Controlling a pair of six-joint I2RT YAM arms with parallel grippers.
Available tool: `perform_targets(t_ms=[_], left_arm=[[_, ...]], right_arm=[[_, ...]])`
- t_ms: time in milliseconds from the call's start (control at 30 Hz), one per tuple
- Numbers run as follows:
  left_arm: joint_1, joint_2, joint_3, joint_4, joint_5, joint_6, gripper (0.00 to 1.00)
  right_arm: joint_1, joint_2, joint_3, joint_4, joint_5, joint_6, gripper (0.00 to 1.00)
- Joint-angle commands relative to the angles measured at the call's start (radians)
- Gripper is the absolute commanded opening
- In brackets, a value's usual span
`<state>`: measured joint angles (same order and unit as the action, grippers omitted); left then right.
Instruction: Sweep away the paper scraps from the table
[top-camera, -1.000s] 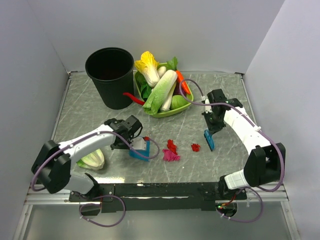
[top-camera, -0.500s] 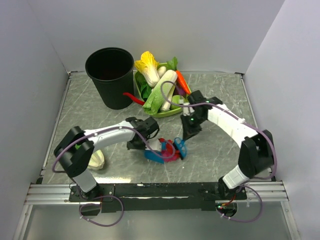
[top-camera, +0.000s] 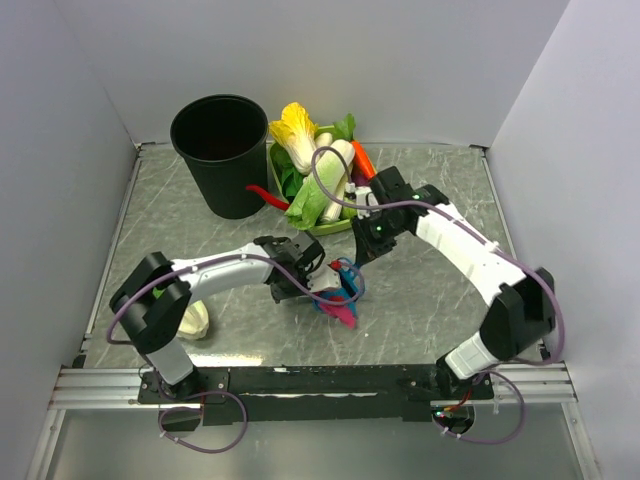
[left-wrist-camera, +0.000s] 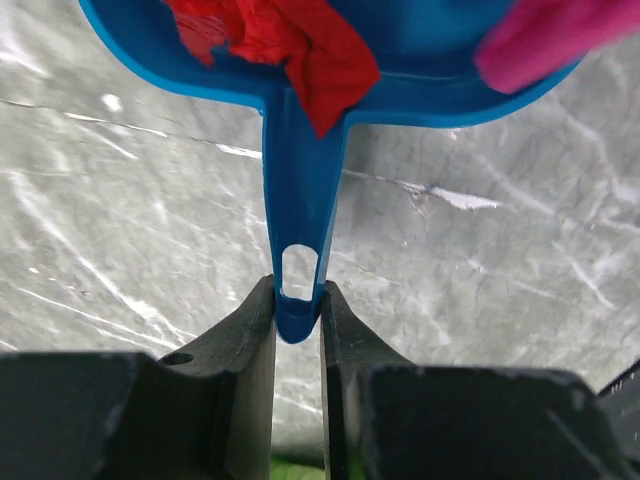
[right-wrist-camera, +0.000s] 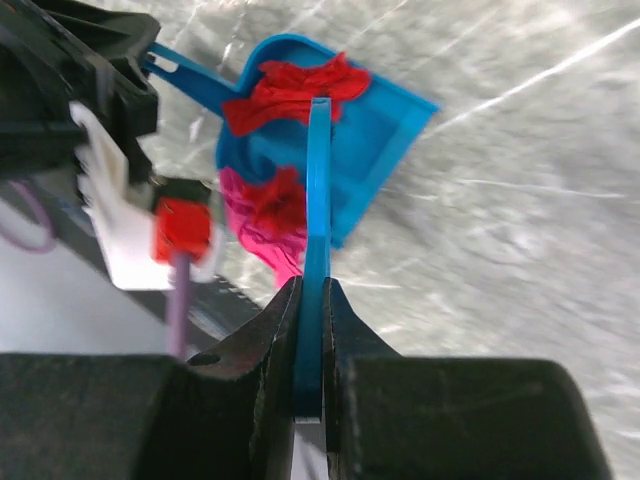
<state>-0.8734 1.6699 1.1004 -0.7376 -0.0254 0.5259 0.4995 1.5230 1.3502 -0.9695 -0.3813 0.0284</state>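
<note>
Left tool (left-wrist-camera: 298, 300) clamps the blue plastic dustpan (left-wrist-camera: 430, 60) by its handle over the veined grey-green bench (left-wrist-camera: 500, 270); right tool (right-wrist-camera: 310, 300), closed on a thin blue brush (right-wrist-camera: 318, 200), pins crumpled red and magenta paper scraps (right-wrist-camera: 290, 85) inside; one wad (right-wrist-camera: 262, 245) overhangs, so sweep flush.

Top external camera sat high behind the arm bases (top-camera: 175, 370), facing down and forward, far enough to take in the whole grey-green marble-veined table (top-camera: 420, 300). Left wrist camera looked past the left gripper (left-wrist-camera: 298, 295), very close on the blue plastic dustpan (left-wrist-camera: 300, 190). Right wrist camera looked past the right gripper (right-wrist-camera: 310, 290) along a thin blue plastic brush (right-wrist-camera: 318, 200), slightly farther off. All three shared that dustpan.
</note>
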Motion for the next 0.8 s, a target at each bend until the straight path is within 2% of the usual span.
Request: perform_targets(t_ms=[0,133,267,367,400,467,533,667,767], left_arm=[[0.011,-0.075,-0.025,0.138,0.054,-0.038,0.01],[0.046,-0.062,-0.02,0.156,0.054,-0.017,0.01],[0.074,-0.059,-0.013,0.115,0.044,0.016,0.01],[0.114,-0.065,0.012,0.058,0.119,0.022,0.01],[0.123,-0.073,0.001,0.057,0.186,0.042,0.01],[0.123,-0.09,-0.028,0.101,0.19,0.049,0.01],[0.122,-0.058,-0.027,0.096,0.167,0.045,0.01],[0.122,-0.006,0.061,-0.02,0.07,0.048,0.01],[0.123,-0.022,0.07,-0.052,-0.025,0.083,0.01]], right_arm=[[-0.004,-0.122,0.032,-0.018,0.155,-0.114,0.0],[-0.021,-0.152,0.056,0.003,0.2,-0.188,0.0],[-0.03,-0.165,0.041,-0.009,0.151,-0.225,0.0],[-0.03,-0.188,0.035,0.001,0.14,-0.235,0.0],[-0.032,-0.196,0.035,0.021,0.143,-0.232,0.0],[-0.033,-0.192,0.047,0.031,0.151,-0.24,0.0],[-0.035,-0.161,0.061,0.011,0.203,-0.226,0.0],[-0.061,-0.155,0.003,0.02,0.335,-0.165,0.0],[-0.101,-0.129,-0.019,0.012,0.349,-0.102,0.0]])
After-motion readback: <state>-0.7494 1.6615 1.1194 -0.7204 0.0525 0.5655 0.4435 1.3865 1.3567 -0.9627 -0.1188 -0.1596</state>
